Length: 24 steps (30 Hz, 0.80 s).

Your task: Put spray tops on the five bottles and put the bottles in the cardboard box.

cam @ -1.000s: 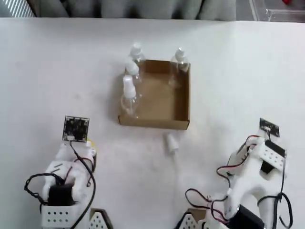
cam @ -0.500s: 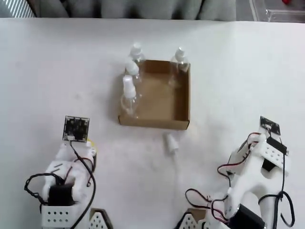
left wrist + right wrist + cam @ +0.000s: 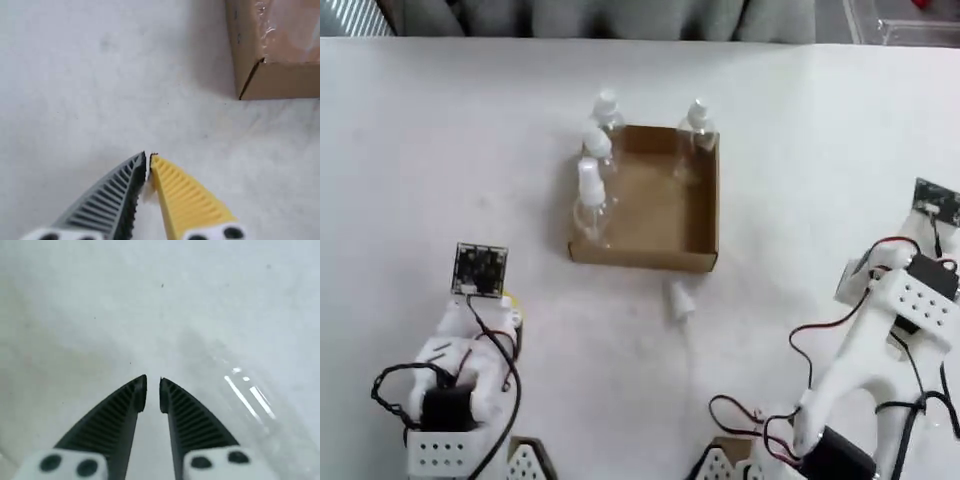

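The cardboard box [image 3: 660,215] stands open at the table's middle. Several clear bottles with white spray tops stand inside it. One bottle [image 3: 607,107] is in the far left corner, and two bottles [image 3: 592,195] are along the left wall. Another bottle [image 3: 696,125] is at the far right corner. A clear bottle with a white spray top [image 3: 678,298] lies on its side on the table in front of the box. My left gripper [image 3: 148,159] is shut and empty, low over the table near the box corner [image 3: 270,75]. My right gripper [image 3: 152,387] hangs over bare table, its fingers nearly touching with nothing between them.
The left arm [image 3: 460,360] sits folded at the front left. The right arm [image 3: 890,310] stretches along the right edge of the table. Grey chair backs and a clear container [image 3: 910,25] lie beyond the far edge.
The right arm has swung outward and toward the far right, away from the front edge. The left arm, box and bottles have not moved.
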Tool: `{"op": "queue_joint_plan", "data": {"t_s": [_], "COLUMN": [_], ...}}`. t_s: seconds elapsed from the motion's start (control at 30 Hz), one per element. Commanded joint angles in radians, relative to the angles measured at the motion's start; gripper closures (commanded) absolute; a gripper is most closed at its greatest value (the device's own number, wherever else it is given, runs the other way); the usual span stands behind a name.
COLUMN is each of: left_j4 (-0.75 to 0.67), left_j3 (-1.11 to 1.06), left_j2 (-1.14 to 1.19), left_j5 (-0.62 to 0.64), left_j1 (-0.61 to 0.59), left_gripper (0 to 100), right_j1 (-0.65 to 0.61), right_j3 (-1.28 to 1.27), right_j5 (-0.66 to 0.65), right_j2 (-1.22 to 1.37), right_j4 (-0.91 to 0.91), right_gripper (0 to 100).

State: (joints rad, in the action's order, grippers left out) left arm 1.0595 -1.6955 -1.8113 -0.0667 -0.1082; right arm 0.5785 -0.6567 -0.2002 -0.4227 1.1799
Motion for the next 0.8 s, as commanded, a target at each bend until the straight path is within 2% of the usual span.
{"op": "queue_joint_plan", "data": {"t_s": [0.0,0.07,0.2,0.3,0.37,0.5,0.67,0.77], "left_j4": [0.009,0.009,0.009,0.008,0.005,0.003,0.003,0.005], "left_j3": [0.002,0.002,0.002,0.002,0.002,0.002,0.002,0.002], "left_j2": [-0.012,-0.012,-0.012,-0.012,-0.012,-0.012,-0.012,-0.012], "left_j5": [-0.008,-0.008,-0.008,-0.008,-0.008,-0.008,-0.008,-0.008], "left_j1": [-0.012,-0.012,-0.012,-0.012,-0.012,-0.012,-0.010,-0.010], "left_gripper": [98,98,98,98,98,98,98,98], "right_j1": [0.022,0.047,0.134,0.237,0.312,0.430,0.499,0.513], "right_j3": [0.057,0.057,0.058,0.058,0.058,0.058,0.057,0.089], "right_j5": [-0.006,-0.084,-0.391,-0.548,-0.580,-0.683,-0.839,-0.887], "right_j2": [-0.013,-0.013,-0.015,-0.015,-0.015,-0.005,0.005,0.085], "right_j4": [-0.088,-0.150,-0.239,-0.266,-0.263,-0.265,-0.308,-0.381], "right_gripper": [97.8,97.7,97.7,97.5,94.3,81.0,79.5,77.1]}}
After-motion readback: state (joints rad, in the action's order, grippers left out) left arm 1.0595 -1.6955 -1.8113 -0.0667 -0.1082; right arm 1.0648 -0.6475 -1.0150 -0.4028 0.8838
